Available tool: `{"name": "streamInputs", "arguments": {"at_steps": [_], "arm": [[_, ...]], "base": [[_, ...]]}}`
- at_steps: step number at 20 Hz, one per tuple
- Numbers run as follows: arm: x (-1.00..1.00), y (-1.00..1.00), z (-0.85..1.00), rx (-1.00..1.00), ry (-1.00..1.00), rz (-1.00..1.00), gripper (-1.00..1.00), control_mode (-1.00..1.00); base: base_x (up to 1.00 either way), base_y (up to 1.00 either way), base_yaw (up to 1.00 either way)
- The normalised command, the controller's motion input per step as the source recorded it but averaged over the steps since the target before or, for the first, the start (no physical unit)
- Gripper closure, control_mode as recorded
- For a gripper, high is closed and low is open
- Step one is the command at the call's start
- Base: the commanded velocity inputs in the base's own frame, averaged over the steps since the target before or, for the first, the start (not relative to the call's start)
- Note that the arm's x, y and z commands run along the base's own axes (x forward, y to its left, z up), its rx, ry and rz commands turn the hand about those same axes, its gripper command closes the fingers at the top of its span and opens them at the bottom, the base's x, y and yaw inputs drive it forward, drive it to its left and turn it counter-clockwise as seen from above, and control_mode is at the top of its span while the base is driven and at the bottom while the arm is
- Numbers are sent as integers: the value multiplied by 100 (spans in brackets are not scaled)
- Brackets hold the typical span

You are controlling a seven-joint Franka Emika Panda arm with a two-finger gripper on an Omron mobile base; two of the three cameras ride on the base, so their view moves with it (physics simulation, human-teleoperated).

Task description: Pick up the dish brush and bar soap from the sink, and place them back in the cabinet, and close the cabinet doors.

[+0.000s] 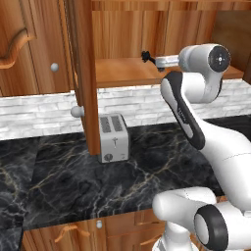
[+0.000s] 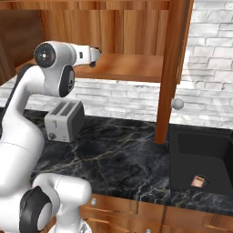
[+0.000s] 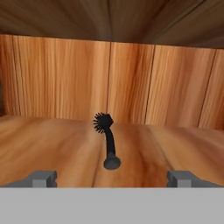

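Inside the cabinet, the dish brush is lying on the wooden shelf, free of the gripper, whose jaws are standing wide apart. Down in the sink the bar soap is waiting, and the cabinet doors are hanging open, so roughly half remains.

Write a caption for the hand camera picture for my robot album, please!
Open gripper faces the black brush lying on the wooden cabinet shelf, bristles toward the back wall.
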Motion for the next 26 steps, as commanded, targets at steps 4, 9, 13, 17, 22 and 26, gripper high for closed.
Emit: {"name": "streamInputs", "arguments": {"at_steps": [4, 9, 13, 17, 22, 26], "arm": [[-61, 0, 0, 1, 2, 0, -100, -100], [-52, 0, 1, 2, 1, 0, -100, -100], [-43, 0, 0, 0, 0, 0, -100, -100], [-40, 0, 0, 0, 0, 0, -100, -100], [-42, 0, 0, 0, 0, -1, -100, -100], [-34, 0, 0, 0, 0, -1, -100, -100]], "base": [[0, 0, 0], [0, 0, 0], [0, 0, 0], [0, 0, 0], [0, 0, 0], [0, 0, 0]]}}
